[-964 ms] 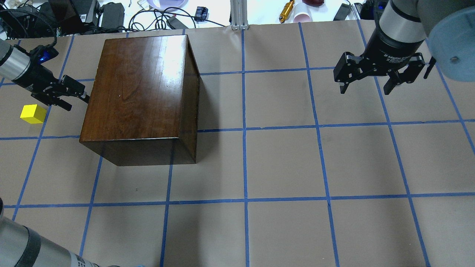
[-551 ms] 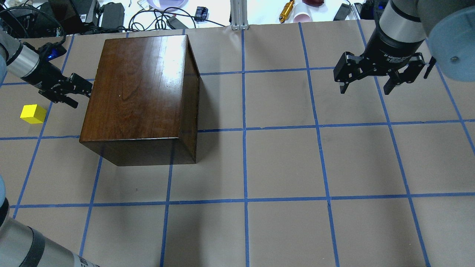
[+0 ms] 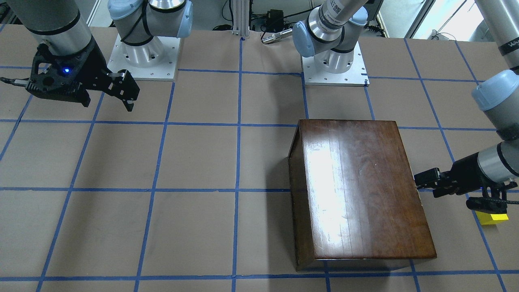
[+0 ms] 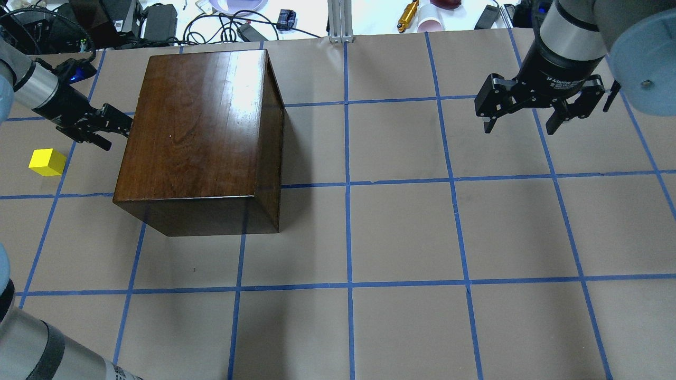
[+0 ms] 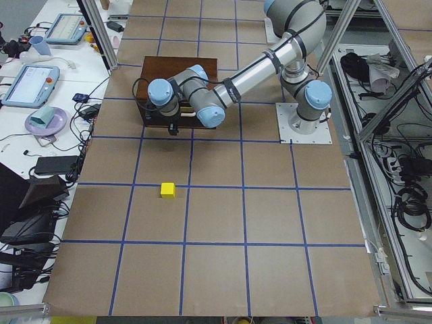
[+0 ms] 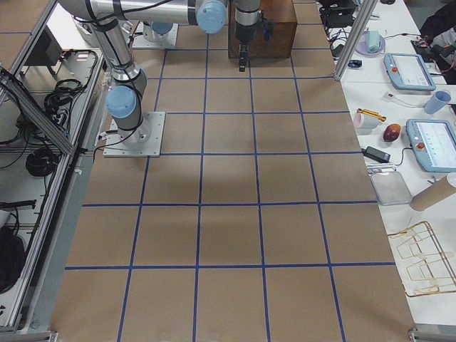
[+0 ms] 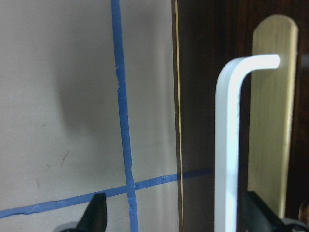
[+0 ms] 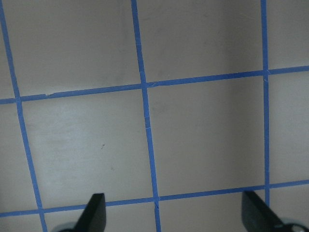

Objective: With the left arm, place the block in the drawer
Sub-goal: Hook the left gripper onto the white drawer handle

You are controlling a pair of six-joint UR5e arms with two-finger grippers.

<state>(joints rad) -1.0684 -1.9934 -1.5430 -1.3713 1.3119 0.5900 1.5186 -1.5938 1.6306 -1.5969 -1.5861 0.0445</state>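
Observation:
The yellow block [image 4: 47, 162] lies on the table left of the dark-brown wooden box [image 4: 200, 132]; it also shows in the front view [image 3: 492, 217] and in the left view [image 5: 167, 190]. The drawer is shut; its dark front [image 7: 203, 121] with a bent metal handle [image 7: 227, 145] fills the right part of the left wrist view. My left gripper [image 4: 115, 129] is open and empty, low at the box's left face, with the handle between its fingertips and nearer one of them. My right gripper [image 4: 520, 119] is open and empty, high over the far right of the table.
Cables, a cup and tools [image 4: 406, 16] lie beyond the table's far edge. The two arm bases [image 3: 142, 52] stand on the robot's side. Blue tape lines grid the brown table [image 4: 401, 232].
My left gripper has moved away from the yellow block, toward the far side and close up to the box's left face. The block, the box and the right arm have not moved.

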